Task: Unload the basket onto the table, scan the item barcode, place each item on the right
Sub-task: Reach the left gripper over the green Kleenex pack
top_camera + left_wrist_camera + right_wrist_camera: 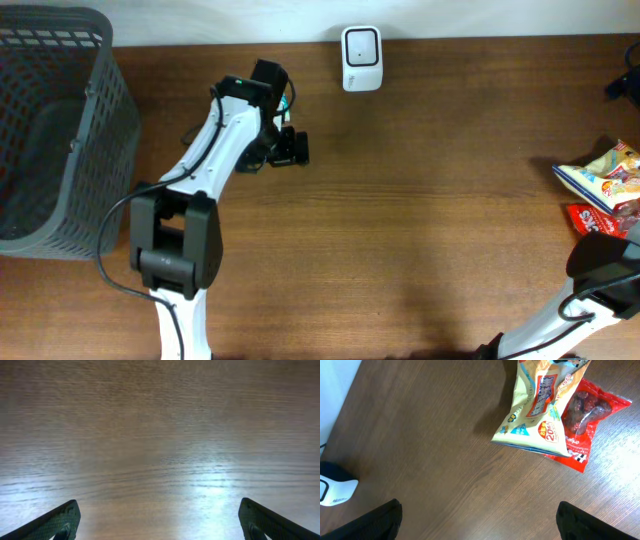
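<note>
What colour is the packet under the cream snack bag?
The packet is red; right wrist view shows it best.

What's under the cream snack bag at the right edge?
A red packet lies partly under the cream snack bag, its right side and one corner showing. The covered part cannot be seen.

Overhead, the bench [430,220] is evenly and fairly brightly lit, sharp, with only faint soft shadows. The left wrist view is out of focus: the grain is smeared, it is dimmer at the top, and a pale glare patch sits low, right of centre. The right wrist view is crisp; the yellow bag [535,405] throws a soft shadow leftward, and the red bag [592,410] glints.
</note>
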Motion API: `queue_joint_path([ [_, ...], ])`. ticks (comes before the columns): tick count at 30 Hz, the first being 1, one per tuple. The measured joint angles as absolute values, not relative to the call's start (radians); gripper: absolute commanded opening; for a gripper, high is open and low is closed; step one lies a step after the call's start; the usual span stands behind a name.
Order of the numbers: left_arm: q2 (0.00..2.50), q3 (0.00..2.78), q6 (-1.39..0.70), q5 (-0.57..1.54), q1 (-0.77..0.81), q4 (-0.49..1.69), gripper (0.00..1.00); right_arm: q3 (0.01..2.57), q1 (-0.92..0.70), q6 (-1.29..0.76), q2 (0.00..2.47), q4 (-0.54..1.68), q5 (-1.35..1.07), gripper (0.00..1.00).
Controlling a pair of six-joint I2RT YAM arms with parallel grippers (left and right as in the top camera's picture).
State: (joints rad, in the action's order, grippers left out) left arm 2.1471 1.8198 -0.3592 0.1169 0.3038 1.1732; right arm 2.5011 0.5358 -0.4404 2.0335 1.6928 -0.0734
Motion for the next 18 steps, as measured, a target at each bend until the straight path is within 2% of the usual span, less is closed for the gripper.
queue_joint_path([
  [6, 2.173, 1.82, -0.359, 0.104, 0.304, 1.1, 0.96, 2.501, 0.536, -0.44, 2.033, 1.692, -0.073, 0.98],
  [18, 2.189, 1.82, -0.359, -0.021, 0.304, 0.838, 0.98, 2.501, 0.536, -0.44, 2.033, 1.692, -0.073, 0.98],
])
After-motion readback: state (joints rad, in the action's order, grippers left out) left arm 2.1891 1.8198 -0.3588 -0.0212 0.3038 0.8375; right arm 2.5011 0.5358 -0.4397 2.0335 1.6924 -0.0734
